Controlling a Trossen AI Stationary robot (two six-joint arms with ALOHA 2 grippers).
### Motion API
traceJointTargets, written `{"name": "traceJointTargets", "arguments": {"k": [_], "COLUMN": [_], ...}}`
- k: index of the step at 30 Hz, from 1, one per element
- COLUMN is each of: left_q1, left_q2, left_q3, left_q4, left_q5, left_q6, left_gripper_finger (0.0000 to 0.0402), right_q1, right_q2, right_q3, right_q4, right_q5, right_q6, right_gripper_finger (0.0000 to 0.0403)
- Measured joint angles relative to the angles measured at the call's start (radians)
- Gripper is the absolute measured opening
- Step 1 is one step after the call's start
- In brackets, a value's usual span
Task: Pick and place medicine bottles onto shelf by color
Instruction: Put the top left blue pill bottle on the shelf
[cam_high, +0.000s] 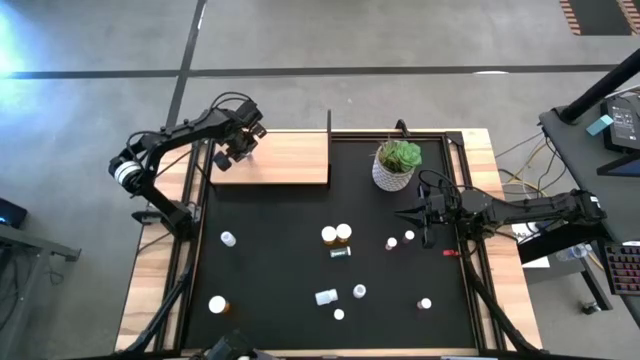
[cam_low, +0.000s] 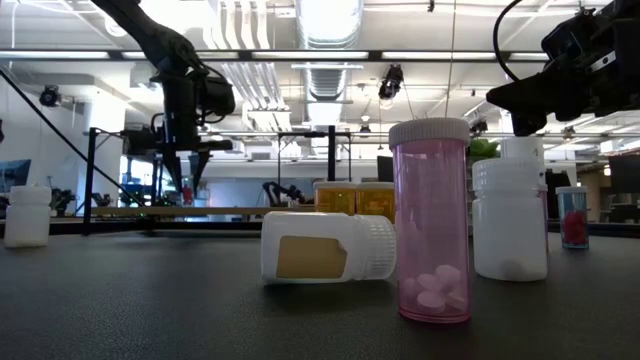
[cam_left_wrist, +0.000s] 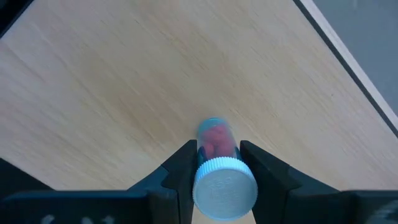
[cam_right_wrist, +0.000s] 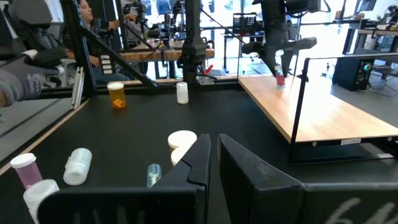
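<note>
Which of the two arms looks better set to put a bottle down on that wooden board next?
The left. Its gripper already clamps a bluish bottle right above the shelf. The right gripper hangs empty over the black mat, beside the plant pot.

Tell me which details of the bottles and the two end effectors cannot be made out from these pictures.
- High view: the left end effector covers its blue bottle over the shelf.
- Left wrist view: the cap hides whether that bottle touches the board.
- High view: the bottles on the mat are too small to read labels.
- High view: the right end effector is dark against the mat, so its opening is unclear.
</note>
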Motion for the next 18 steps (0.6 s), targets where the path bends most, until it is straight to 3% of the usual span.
{"name": "traceJointTargets", "arguments": {"k": [18], "left_q1": [0.052], "left_q2": [0.000], "left_q3": [0.013], "left_q4": [0.082], "left_q5": [-0.004], "left_q6": [0.003], "left_gripper_finger": [0.0098], "right_q1": [0.000], "right_q2": [0.000], "right_q3": [0.000], "right_q4": [0.000], "right_q5": [0.000], "right_q6": [0.000], "right_gripper_finger": [0.0022]}}
